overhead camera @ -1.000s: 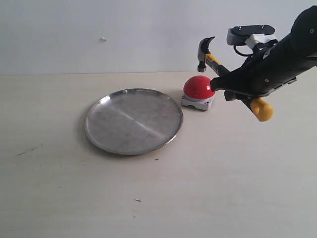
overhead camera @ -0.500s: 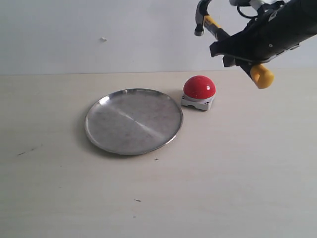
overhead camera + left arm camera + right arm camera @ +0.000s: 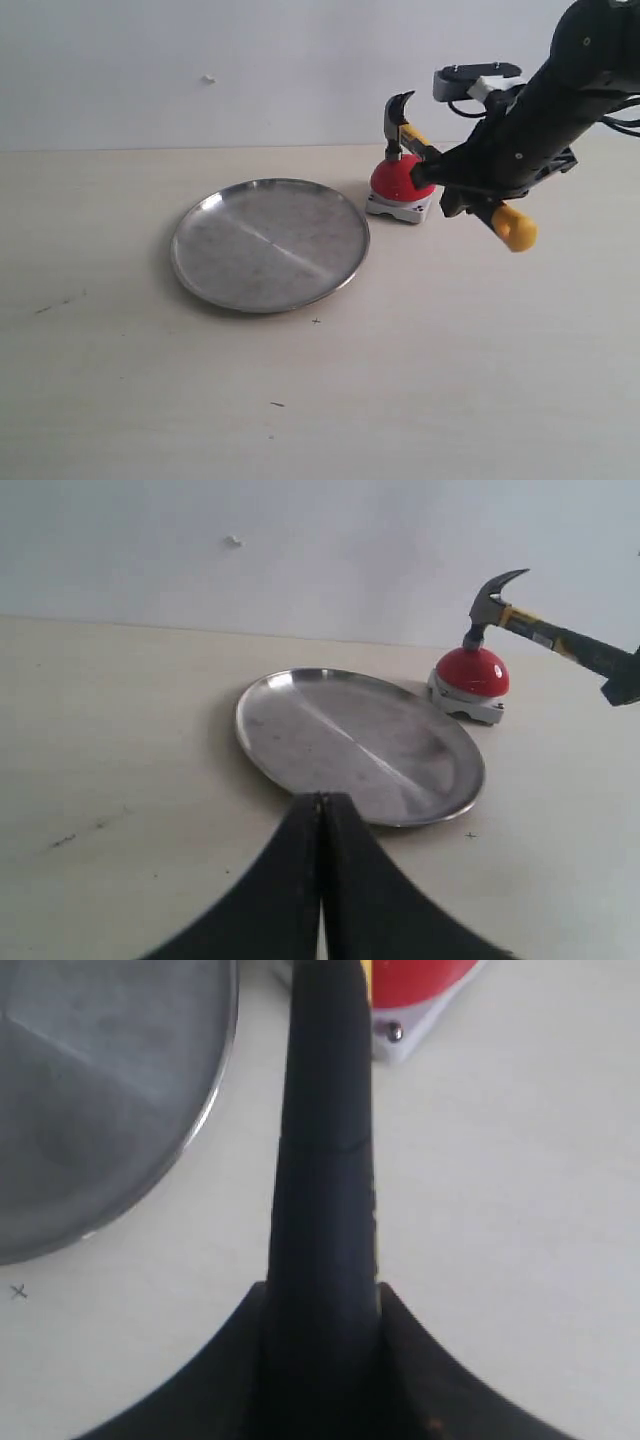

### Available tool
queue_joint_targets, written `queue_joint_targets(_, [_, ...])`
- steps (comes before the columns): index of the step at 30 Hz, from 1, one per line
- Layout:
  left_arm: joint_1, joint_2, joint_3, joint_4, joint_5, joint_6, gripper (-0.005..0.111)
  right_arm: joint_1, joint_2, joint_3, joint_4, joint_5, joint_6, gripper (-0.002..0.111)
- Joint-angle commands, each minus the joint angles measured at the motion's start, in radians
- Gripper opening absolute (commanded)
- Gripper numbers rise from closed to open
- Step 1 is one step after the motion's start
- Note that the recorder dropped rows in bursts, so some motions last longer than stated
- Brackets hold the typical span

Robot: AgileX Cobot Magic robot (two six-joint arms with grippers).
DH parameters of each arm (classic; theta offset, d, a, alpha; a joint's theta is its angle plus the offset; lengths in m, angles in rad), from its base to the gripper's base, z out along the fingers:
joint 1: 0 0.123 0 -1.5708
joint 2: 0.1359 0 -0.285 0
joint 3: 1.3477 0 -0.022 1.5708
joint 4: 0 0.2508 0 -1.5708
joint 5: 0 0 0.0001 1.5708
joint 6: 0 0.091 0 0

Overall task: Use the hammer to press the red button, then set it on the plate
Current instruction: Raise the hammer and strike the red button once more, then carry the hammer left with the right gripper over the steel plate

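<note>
Tabletop (image 3: 110, 390), pale and lightly scuffed, fills the scene below a plain white wall (image 3: 200, 60). Furthest left, the left gripper (image 3: 322, 805) appears only in its own wrist view. Its two dark fingers (image 3: 290, 880) are pressed together tip to tip with nothing between them, and they hang over the table on the near side of the plate (image 3: 268, 243). That plate, round, shallow and made of shiny steel, lies flat on the table left of centre.

Just beside its right rim, and apart from it as far as can be seen, sits the red button (image 3: 400, 180), a glossy dome on a light-grey square base. The hammer (image 3: 405, 125) meets it from the right. The striking face of the dark steel head rests on top of the dome with the claw pointing up. The handle slopes down to the right and ends in a yellow butt.

The right gripper (image 3: 455, 188) is clamped around the black middle of the handle and holds the hammer off the table. Its wrist view shows the handle running straight out between the jaws toward the button.
</note>
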Motion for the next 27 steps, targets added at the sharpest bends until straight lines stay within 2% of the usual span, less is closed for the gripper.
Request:
queue_joint_targets(1, [-0.008, 0.002, 0.000, 0.002, 0.001, 0.000, 0.000, -0.003, -0.101, -0.013, 0.124, -0.094, -0.068, 0.000])
queue_joint_targets(3, [-0.008, 0.002, 0.000, 0.002, 0.001, 0.000, 0.000, -0.003, -0.149, -0.011, 0.259, -0.103, -0.142, 0.000])
queue_joint_targets(5, [-0.008, 0.002, 0.000, 0.002, 0.001, 0.000, 0.000, 0.016, -0.172, 0.020, 0.539, -0.150, -0.325, 0.000])
queue_joint_targets(7, [-0.008, 0.002, 0.000, 0.002, 0.001, 0.000, 0.000, 0.086, -0.181, 0.095, 0.816, -0.299, -0.518, 0.000])
queue_joint_targets(10, [-0.008, 0.002, 0.000, 0.002, 0.003, 0.000, 0.000, 0.255, -0.164, 0.168, 1.221, -0.593, -0.846, 0.000])
queue_joint_targets(11, [-0.008, 0.002, 0.000, 0.002, 0.003, 0.000, 0.000, 0.278, -0.155, 0.169, 1.278, -0.625, -0.899, 0.000])
queue_joint_targets(13, [-0.008, 0.002, 0.000, 0.002, 0.003, 0.000, 0.000, 0.322, -0.141, 0.169, 1.342, -0.665, -0.933, 0.000])
queue_joint_targets(21, [-0.008, 0.002, 0.000, 0.002, 0.003, 0.000, 0.000, 0.435, -0.097, 0.169, 1.354, -0.798, -0.890, 0.000])
queue_joint_targets(27, [-0.008, 0.002, 0.000, 0.002, 0.003, 0.000, 0.000, 0.362, -0.088, 0.169, 1.352, -0.497, -0.881, 0.000])
